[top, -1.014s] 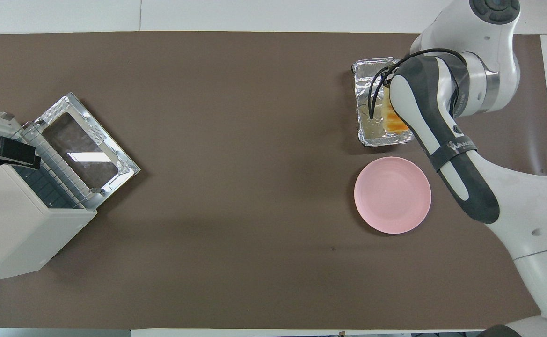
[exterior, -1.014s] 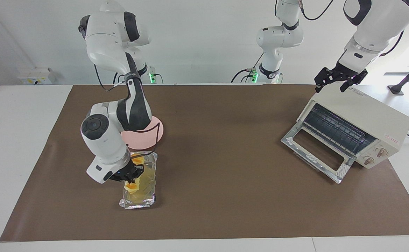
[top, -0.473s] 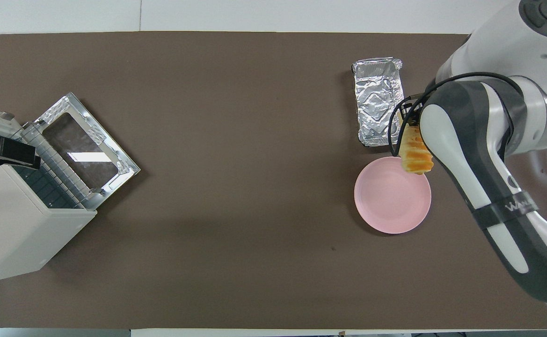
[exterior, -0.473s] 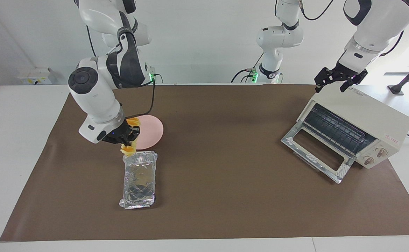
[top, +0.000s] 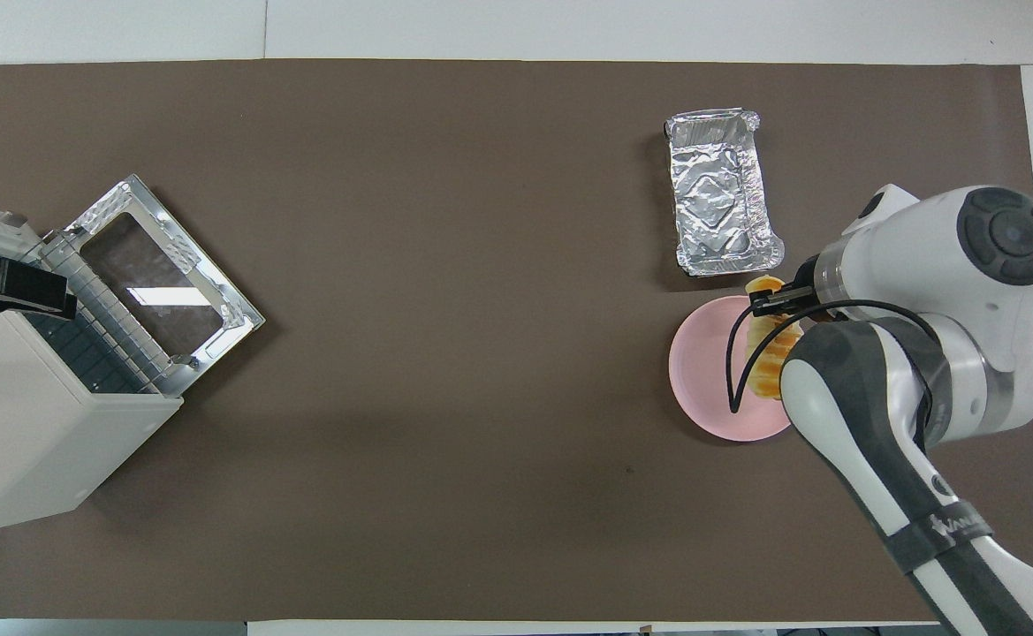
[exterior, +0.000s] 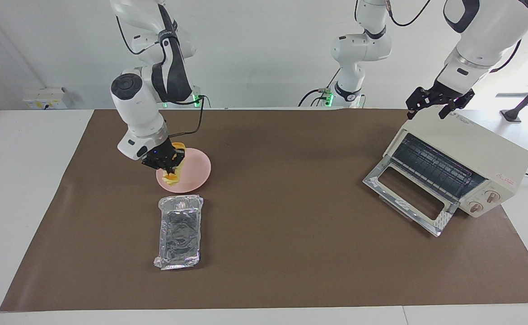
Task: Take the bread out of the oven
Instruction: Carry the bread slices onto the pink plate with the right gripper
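Observation:
My right gripper (exterior: 168,166) is shut on the golden-yellow bread (exterior: 174,174) and holds it low over the round pink plate (exterior: 196,174); I cannot tell whether the loaf touches the plate. In the overhead view the bread (top: 768,353) lies over the plate (top: 706,375) below the gripper (top: 777,305). The cream-white oven (exterior: 476,149) stands at the left arm's end of the table with its glass door (exterior: 408,196) folded down and its dark rack bare. My left gripper (exterior: 428,110) is open, empty and waits over the oven's top corner.
An empty crinkled silver foil tray (exterior: 180,230) lies beside the plate, farther from the robots; it also shows in the overhead view (top: 722,203). The oven's open door (top: 158,283) juts out over the brown mat (exterior: 291,253).
My right gripper lifted the bread out of the foil tray, carried it toward the robots and lowered it over the pink plate. The left arm has not moved.

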